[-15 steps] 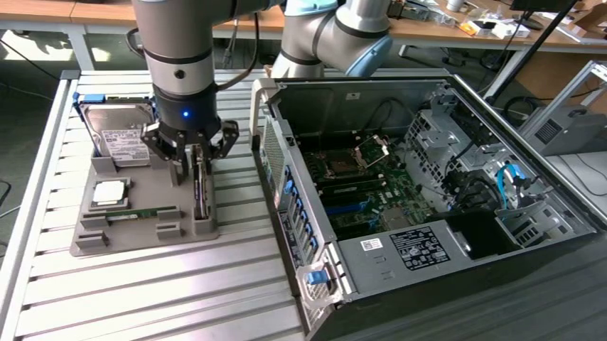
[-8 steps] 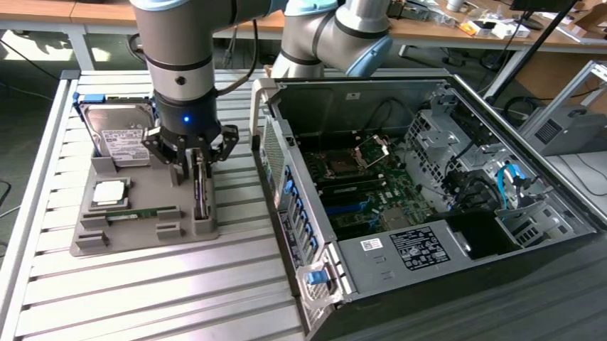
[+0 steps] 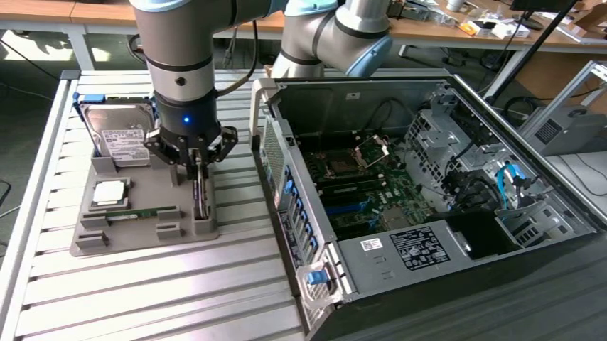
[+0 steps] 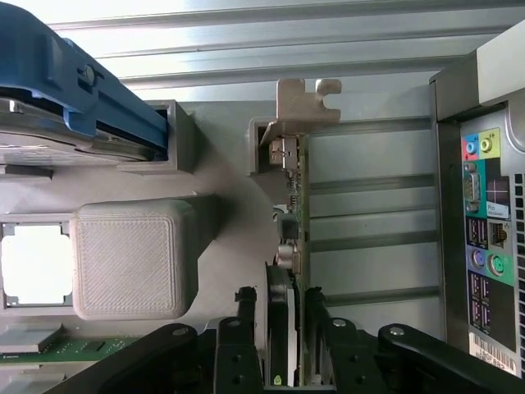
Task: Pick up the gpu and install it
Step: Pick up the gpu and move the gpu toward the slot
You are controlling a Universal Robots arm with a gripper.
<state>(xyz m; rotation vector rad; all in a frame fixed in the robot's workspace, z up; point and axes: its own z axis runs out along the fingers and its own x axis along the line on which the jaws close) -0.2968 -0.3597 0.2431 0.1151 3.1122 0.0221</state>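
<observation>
Slatted metal makes the surface (image 3: 142,298), and on it lies a grey holder (image 3: 142,240), just beside an open computer case (image 3: 427,177) that lies on its side.

I think the main danger is a bad grip on a thin card. The gpu (image 4: 297,205) stands on its edge in a narrow slot of the holder, and its round fan faces one of the fingers (image 4: 248,336). If the pincer (image 4: 281,328) closes a little off the middle, one finger may press on the fan and not on the firm board, or may push the card sideways, so that it tilts and jams in the slot. The metal end bracket (image 4: 308,103) sits against a small post of the holder. A pull that is not straight may make it catch there and drag the whole holder along. A weak grip may also let the card slip or turn between the fingers.

The pincer is open and holds nothing. It is directly above the gpu, one finger on each side of it, and the card's upper edge is between them. In the wrist view only a narrow gap shows on each side, and I see no contact. The hard drive (image 3: 119,135) and the green memory stick (image 3: 142,212) lie in other places of the same holder, apart from the pincer.
</observation>
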